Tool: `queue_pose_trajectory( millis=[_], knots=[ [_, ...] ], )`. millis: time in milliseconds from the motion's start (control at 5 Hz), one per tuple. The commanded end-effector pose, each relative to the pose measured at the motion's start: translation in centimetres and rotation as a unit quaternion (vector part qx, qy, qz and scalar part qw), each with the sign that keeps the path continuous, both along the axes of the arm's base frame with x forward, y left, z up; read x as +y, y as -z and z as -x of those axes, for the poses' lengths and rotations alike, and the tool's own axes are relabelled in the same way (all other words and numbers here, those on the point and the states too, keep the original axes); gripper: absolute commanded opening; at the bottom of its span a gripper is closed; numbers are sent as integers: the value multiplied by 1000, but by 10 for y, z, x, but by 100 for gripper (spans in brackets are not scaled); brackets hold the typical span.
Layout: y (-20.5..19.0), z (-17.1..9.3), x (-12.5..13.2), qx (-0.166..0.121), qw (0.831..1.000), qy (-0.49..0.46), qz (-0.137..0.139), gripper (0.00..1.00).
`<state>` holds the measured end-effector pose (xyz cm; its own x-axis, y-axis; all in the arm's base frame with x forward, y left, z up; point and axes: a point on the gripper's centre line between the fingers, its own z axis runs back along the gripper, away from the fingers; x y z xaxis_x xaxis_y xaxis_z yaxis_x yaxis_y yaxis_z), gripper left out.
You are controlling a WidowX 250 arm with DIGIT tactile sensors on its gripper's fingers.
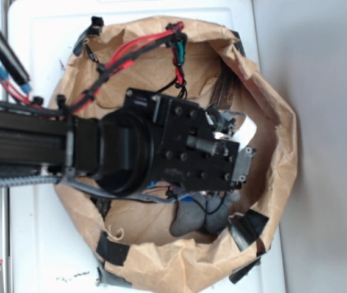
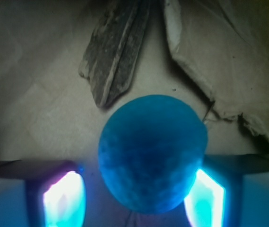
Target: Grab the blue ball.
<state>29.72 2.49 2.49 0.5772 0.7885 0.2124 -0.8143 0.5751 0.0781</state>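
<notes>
- Closing on the small round teal-blue fuzzy ball [image 2: 152, 153] is the step in hand: in the wrist view the ball sits between the two glowing finger pads [image 2: 63, 201] of the black gripper [image 2: 132, 201], on the floor of the crumpled brown paper bag [image 1: 283, 152].
- Fingers stand apart; the right pad appears to touch the ball, the left pad shows a gap.
- Judgement: shift slightly toward the ball's left side to centre it, then close gently, as a round fuzzy ball may roll or squirt forward.
- Avoid the dark torn strip [image 2: 117, 52] beyond the ball.
- In the exterior view the ball is hidden under the gripper; a grey plush item [image 1: 200, 217] is only partly visible beside it.
- Fingertip depth relative to the ball cannot be confirmed.
</notes>
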Motion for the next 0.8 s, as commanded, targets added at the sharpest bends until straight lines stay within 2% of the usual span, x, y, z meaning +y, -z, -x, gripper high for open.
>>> queue_pose_trajectory(
  millis=[0,200,400,600],
  knots=[
    [-11,3,5,-19,1000,15,-19,0],
    [-15,4,5,-20,1000,16,-17,0],
    [-32,10,6,-27,999,29,0,0],
    [-75,22,8,-53,992,107,47,0]
  ],
)
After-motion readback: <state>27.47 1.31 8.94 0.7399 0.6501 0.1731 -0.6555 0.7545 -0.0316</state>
